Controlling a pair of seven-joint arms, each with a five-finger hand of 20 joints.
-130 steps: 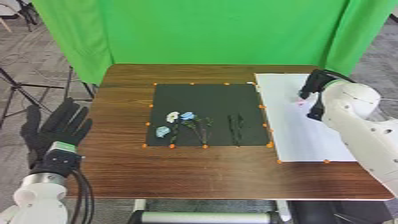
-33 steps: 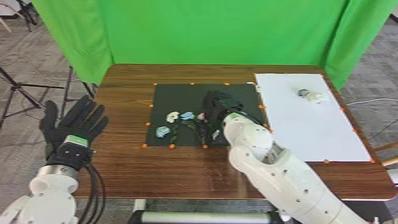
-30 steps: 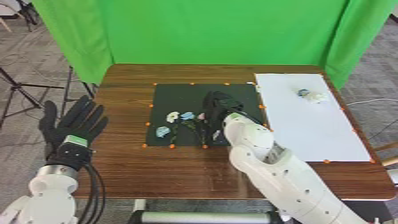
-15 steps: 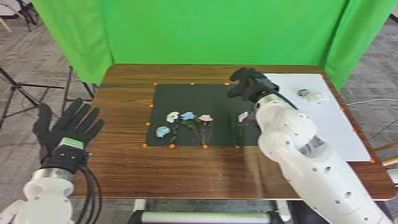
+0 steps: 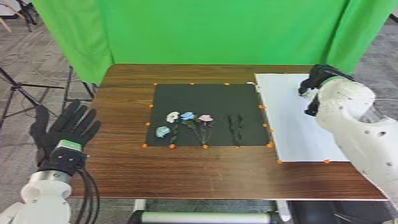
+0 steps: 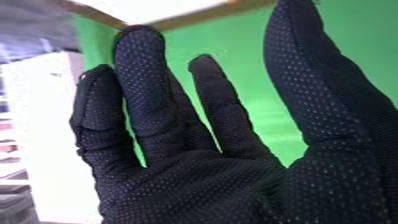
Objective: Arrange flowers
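Clock centred on the black mat [image 5: 209, 95]: my left hand [image 5: 64, 134] at 9, fingers spread. On the mat: pale-blue flower [image 5: 163, 131] at 8, dark stems [image 5: 240, 125] at 4; white flower [image 5: 172, 117], blue flower [image 5: 187, 115], pink flower [image 5: 206, 118] run from 9 to centre. My right hand [image 5: 327, 75] at 2, over white sheet [image 5: 306, 145], fingers apart, loosely straight.

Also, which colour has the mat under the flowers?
Black, best seen in the head view.
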